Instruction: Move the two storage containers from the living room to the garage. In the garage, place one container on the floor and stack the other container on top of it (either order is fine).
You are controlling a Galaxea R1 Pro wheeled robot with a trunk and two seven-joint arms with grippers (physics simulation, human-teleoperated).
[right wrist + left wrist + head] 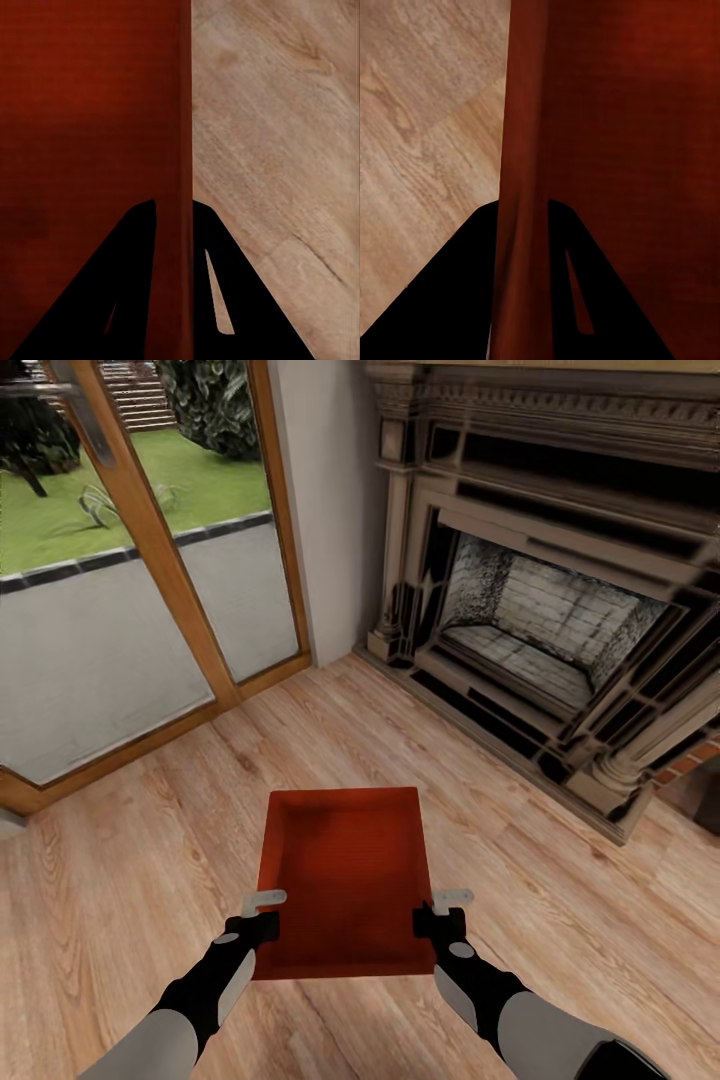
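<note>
Left gripper (262,916) clamped on the left wall of the storage container (345,860), right gripper (441,913) clamped on the right wall. Orange-red open-top bin held between both, above the light wood plank floor (150,860). Wrist views: thin wall pinched between dark fingers (472,300). Ahead: fireplace (540,630), glass doors (130,560).

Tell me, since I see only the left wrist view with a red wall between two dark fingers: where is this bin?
Observer: The storage container is held over the wood plank floor, in front of a fireplace.
Operator: Is the other arm helping?
Observer: Yes. The right gripper is shut on the opposite side wall, as the left gripper is on yours.
Operator: Anything inside the bin?
Observer: The head view shows it empty.
</note>
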